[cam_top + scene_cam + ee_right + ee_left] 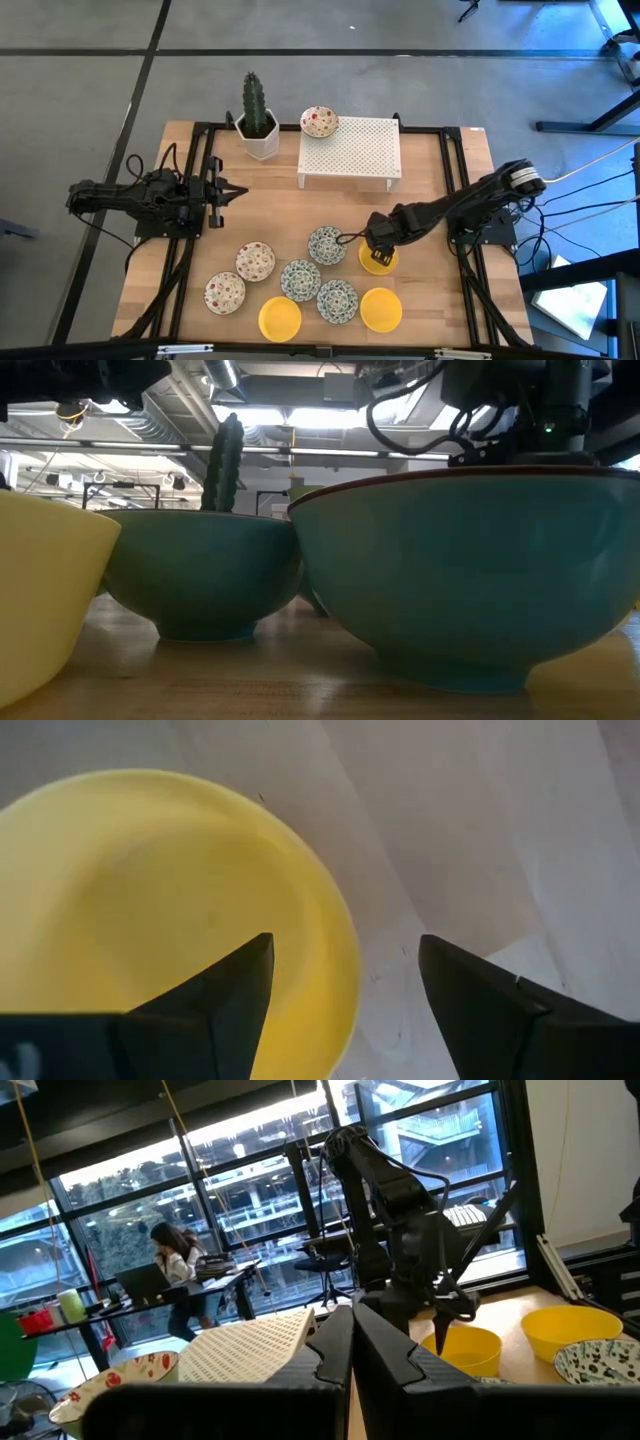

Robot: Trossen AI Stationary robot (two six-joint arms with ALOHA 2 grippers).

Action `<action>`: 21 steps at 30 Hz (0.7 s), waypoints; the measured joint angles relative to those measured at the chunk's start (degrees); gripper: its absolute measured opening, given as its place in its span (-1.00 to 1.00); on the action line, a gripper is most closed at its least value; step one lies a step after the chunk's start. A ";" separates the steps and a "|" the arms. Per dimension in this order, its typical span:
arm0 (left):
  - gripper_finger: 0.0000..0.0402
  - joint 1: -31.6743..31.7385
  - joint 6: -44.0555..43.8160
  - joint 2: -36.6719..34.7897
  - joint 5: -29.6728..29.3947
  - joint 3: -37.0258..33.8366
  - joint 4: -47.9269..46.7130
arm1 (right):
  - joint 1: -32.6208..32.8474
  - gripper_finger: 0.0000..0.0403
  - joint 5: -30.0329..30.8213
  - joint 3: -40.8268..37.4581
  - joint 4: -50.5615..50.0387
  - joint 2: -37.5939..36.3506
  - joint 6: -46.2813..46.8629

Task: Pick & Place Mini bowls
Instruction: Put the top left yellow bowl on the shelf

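R tool (377, 258) was down over a yellow mini bowl (376, 261) on the worktop (440, 190), fingers spread wide, nothing gripped. In the R wrist view its two dark fingers (215, 1010) straddled that bowl's rim (335, 935): one over the inside, the other outside over bare wood. That bowl sat just beside a blue-green patterned bowl (327, 244).

Other mini bowls lay in a loose cluster on the near half of the worktop: two more blue-green ones (300, 280) and (337, 300), two red-speckled ones (255, 261) and (224, 293), two more yellow ones (279, 318) and (381, 309). A third red-speckled bowl (319, 121) sat on the corner of the white perforated rack (352, 150) at the far side, next to a cactus (254, 100) in its white pot (260, 135).

L tool (232, 192) was clenched w/ nothing in it, parked at the L side, well apart from the bowls. L wrist view looked across at the R arm (385, 1190) above the yellow bowl; a person (175, 1265) sat at a desk in front of the windows.
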 joint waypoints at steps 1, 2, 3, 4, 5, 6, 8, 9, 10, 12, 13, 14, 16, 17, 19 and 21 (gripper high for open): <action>-0.98 0.00 0.01 0.01 0.00 0.00 0.00 | -0.10 0.23 -0.04 0.00 0.00 0.16 -0.65; -0.98 0.00 0.01 0.01 0.00 0.00 0.00 | -0.22 0.23 -0.04 0.00 0.10 0.38 -1.02; -0.98 0.00 0.00 0.02 0.00 0.00 0.00 | -0.41 0.23 -0.04 0.00 0.32 0.62 -1.41; -0.98 0.00 0.02 0.02 0.00 0.00 -0.02 | -0.54 0.23 -0.05 0.00 0.30 0.77 -1.62; -0.98 0.00 0.00 0.00 0.00 0.01 0.00 | -0.66 0.23 -0.08 0.00 0.14 0.85 -1.86; -0.98 0.00 0.01 0.00 0.00 0.02 0.00 | -0.79 0.23 -0.08 0.00 0.28 1.03 -2.15; -0.98 0.00 0.02 0.01 -0.02 0.00 0.00 | -0.88 0.23 -0.01 0.00 0.55 1.17 -2.40; -0.98 0.00 0.05 0.00 -0.02 0.00 0.00 | -0.86 0.23 -0.01 0.00 0.50 1.17 -2.57; -0.98 0.00 0.05 0.01 -0.12 0.00 0.00 | -0.86 0.22 -0.03 0.00 0.67 1.29 -2.67; -0.98 -0.02 -0.04 0.01 -0.20 0.00 -0.02 | -0.86 0.17 -0.04 0.00 0.71 1.61 -2.61; -0.98 0.00 -0.45 0.00 -0.20 0.00 -0.02 | -0.86 0.13 -0.04 0.00 0.51 1.71 -2.44; -0.98 -0.01 -1.10 0.00 -0.20 0.01 -0.07 | -0.86 0.09 -0.04 0.00 0.72 1.97 -2.31; -0.98 0.00 -2.24 0.02 -0.21 0.00 -0.13 | -0.86 -0.03 -0.04 0.00 1.06 2.24 -2.24; -0.98 -0.02 -2.38 0.00 -0.20 0.00 -0.09 | -0.86 -0.09 -0.02 0.00 0.96 2.33 -2.36; -0.98 -0.02 -2.36 0.02 -0.22 0.00 -0.07 | -0.86 -0.25 -0.02 0.00 1.11 2.57 -2.41; -0.98 -0.02 -2.51 0.00 -0.22 0.01 -0.04 | -0.84 -0.41 -0.04 0.00 0.29 2.64 -2.43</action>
